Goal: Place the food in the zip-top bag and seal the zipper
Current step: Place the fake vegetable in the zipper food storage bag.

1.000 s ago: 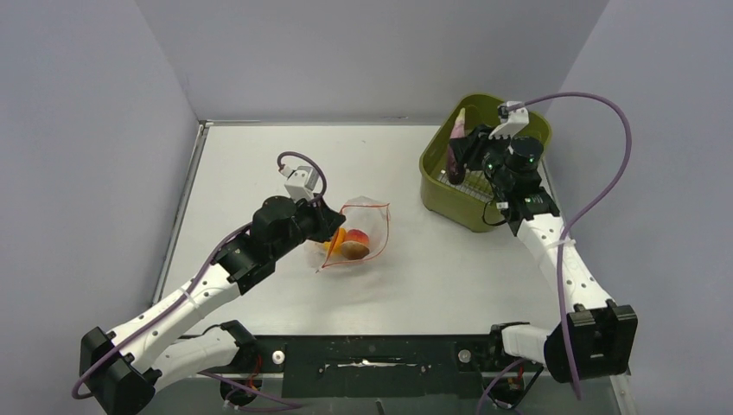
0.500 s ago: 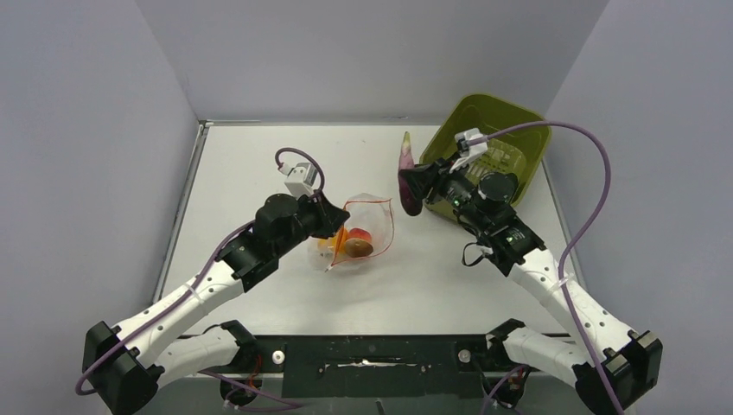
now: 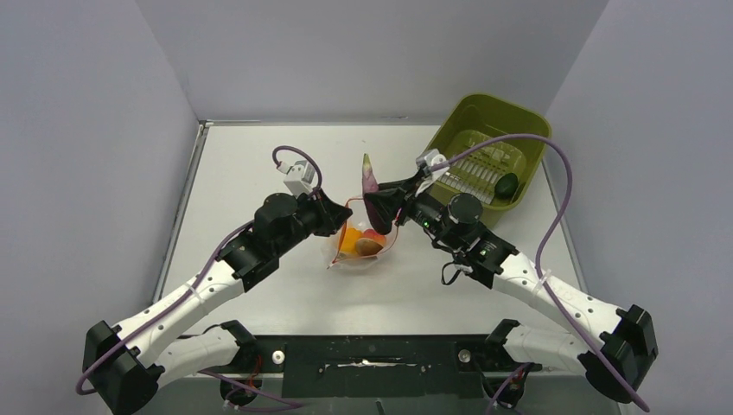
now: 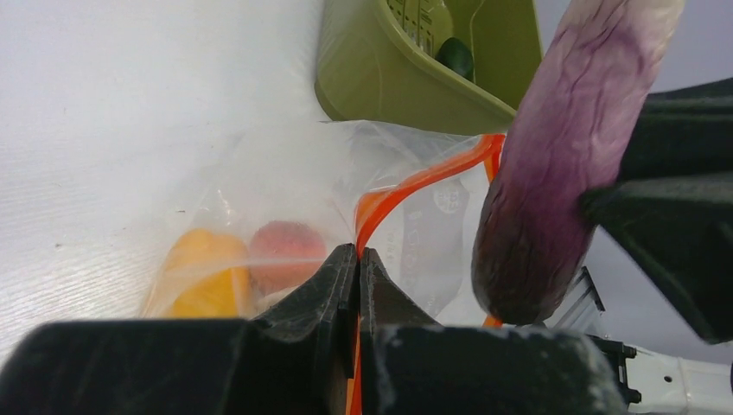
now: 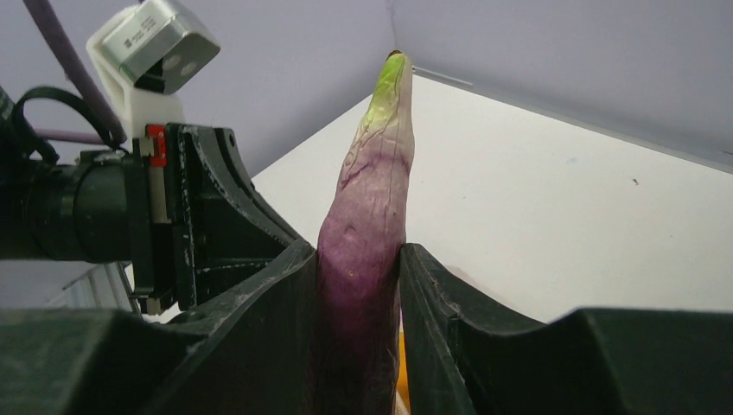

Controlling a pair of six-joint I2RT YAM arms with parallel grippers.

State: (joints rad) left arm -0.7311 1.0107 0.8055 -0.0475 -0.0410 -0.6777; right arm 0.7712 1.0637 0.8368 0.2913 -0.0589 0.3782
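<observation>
R gripper (image 5: 359, 259) clamped on dark purple piece (image 5: 372, 190), long axis approx. upright, green tip up, blunt end down. Zip-top bag (image 4: 406, 173) sits on counter (image 3: 259, 164) just below that end. L gripper (image 4: 357, 259) pinches zipper (image 4: 415, 180), holding mouth up. Judgement: the insertion needs a straight descent by the R arm.

A green basket (image 3: 456, 126) is set at the far right corner of the white table (image 3: 251, 156). A pale grid (image 3: 477, 164) is seen inside it. The table is closed in by grey walls (image 3: 372, 52) on three sides.
</observation>
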